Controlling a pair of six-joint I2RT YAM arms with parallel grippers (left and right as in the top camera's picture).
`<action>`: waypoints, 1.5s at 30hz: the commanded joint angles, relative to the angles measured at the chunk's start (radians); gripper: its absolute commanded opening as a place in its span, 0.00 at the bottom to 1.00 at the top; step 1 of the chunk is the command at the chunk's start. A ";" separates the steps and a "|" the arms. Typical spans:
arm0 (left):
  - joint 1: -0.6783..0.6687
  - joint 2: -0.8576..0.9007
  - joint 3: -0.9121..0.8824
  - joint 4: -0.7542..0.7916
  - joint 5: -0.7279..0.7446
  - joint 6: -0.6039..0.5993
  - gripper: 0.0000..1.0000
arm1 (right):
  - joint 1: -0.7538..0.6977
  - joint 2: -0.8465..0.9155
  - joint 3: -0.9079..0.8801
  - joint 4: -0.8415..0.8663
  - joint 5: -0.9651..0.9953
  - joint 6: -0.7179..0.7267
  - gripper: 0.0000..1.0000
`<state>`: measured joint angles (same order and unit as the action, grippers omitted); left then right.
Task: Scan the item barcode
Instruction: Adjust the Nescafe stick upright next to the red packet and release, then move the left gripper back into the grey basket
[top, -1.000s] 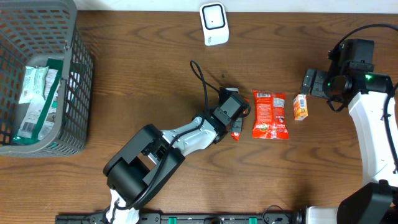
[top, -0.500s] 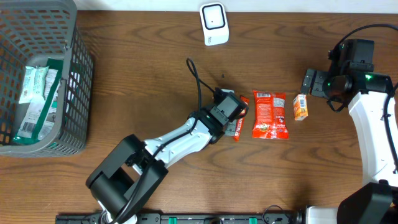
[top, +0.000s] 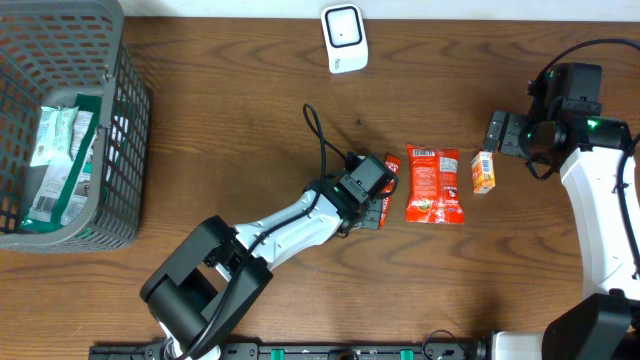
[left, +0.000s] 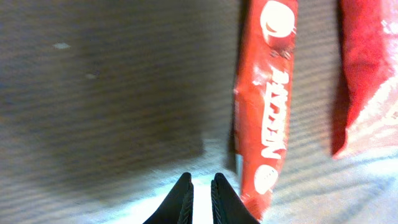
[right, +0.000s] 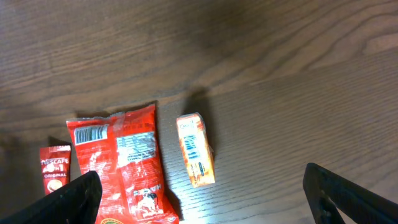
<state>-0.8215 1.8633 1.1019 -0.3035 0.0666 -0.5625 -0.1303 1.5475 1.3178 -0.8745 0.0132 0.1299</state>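
Observation:
A narrow red Nescafe stick (left: 267, 106) lies on the wooden table, just right of my left gripper (left: 200, 182), which is shut with nothing between its fingers. From overhead the left gripper (top: 374, 210) covers part of the stick's middle, and both the stick's ends show. Right of the stick lies a red snack bag (top: 434, 185) with its barcode facing up (right: 92, 134). A small orange box (top: 483, 171) lies beside the bag. My right gripper (top: 498, 132) hovers open near the box (right: 196, 149), holding nothing. The white scanner (top: 344, 38) stands at the back.
A grey mesh basket (top: 130, 120) at the far left holds green and white packets (top: 60, 150). A black cable (top: 322, 135) loops up from the left arm.
My left gripper has drawn back slightly toward the lower left, uncovering the stick's top end. The right arm has not moved.

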 joint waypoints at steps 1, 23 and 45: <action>-0.020 0.019 -0.007 -0.006 0.028 -0.023 0.14 | -0.006 -0.003 0.012 -0.001 -0.003 0.015 0.99; -0.020 -0.019 0.112 -0.175 -0.027 0.092 0.25 | -0.006 -0.003 0.012 -0.001 -0.004 0.015 0.99; 0.883 -0.216 1.052 -0.835 -0.379 0.333 0.78 | -0.006 -0.003 0.012 -0.001 -0.004 0.015 0.99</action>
<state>-0.0826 1.6432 2.1494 -1.1210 -0.2771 -0.2497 -0.1303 1.5475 1.3178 -0.8745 0.0135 0.1299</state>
